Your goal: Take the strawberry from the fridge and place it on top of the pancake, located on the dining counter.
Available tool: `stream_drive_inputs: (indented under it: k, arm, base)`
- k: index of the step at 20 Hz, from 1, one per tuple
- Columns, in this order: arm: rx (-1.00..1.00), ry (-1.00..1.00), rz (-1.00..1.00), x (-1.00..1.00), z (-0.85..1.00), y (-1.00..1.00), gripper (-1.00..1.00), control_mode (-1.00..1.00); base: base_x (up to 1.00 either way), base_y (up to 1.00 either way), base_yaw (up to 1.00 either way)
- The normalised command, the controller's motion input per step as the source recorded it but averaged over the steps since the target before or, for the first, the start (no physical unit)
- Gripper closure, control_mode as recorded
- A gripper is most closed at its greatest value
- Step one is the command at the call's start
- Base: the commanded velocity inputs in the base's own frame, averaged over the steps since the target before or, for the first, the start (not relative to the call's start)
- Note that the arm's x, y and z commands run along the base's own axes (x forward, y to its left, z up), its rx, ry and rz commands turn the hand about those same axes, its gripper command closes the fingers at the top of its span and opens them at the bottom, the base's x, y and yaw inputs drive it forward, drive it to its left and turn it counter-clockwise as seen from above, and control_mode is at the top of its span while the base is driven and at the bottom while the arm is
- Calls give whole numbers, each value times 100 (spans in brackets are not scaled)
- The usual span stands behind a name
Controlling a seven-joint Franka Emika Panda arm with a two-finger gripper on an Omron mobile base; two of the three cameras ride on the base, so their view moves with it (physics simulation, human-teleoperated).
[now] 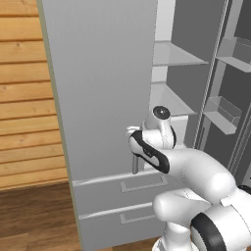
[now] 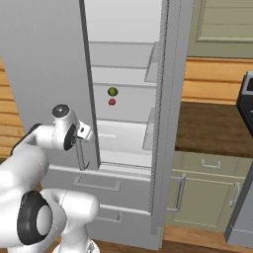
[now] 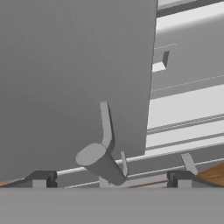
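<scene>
**Handle end between wide-set fingertips**

The fridge door (image 3: 74, 78) spreads as a flat grey panel across the upper left. From its lower part juts the handle (image 3: 103, 164) — a slim bar seen end-on, round tip toward the camera, its mounting post running up to the panel. The gripper (image 3: 111, 178) has its two dark fingertips (image 3: 41, 178) spread wide, one well to each side of the handle, neither touching it. Beyond the door's edge lie pale drawer fronts (image 3: 188, 65), one with a recessed pull — and a sliver of wooden floor (image 3: 214, 173).

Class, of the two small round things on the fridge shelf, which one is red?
The lower one, the strawberry; the ball just above it is olive green.
</scene>
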Motion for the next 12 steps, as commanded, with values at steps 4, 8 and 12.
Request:
stream_drive_inputs:
  k: [4, 8, 12]
  arm:
    - [0, 0, 2, 21, -16, 7, -100, -100]
    - [0, 0, 1, 22, -11, 13, -100, -100]
    - [0, 0, 2, 16, -6, 6, -100, -100]
  base:
    - [0, 0, 0]
    - [0, 0, 0]
    - [0, 0, 0]
